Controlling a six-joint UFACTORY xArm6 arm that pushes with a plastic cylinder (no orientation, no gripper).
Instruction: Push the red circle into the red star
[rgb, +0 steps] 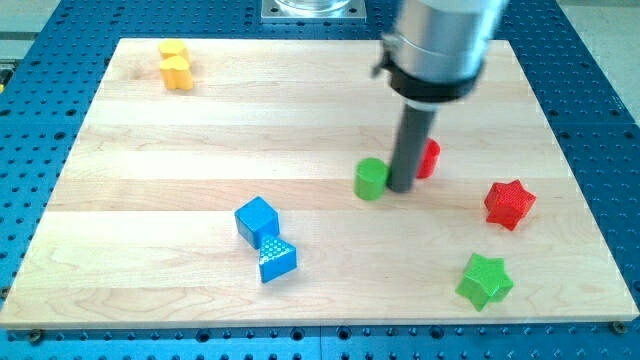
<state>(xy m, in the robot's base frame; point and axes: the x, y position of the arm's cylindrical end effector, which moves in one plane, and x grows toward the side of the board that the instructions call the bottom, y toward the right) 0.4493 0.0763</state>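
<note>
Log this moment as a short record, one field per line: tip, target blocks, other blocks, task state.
tip: my tip rests on the board between the green circle and the red circle, close against both
red circle: partly hidden behind the rod, at its right in the view
red star: lower right of the red circle, clearly apart from it
other blocks: green star near the view's bottom right; blue cube touching a blue triangle; two yellow blocks at top left
task state: circle not yet against the star
</note>
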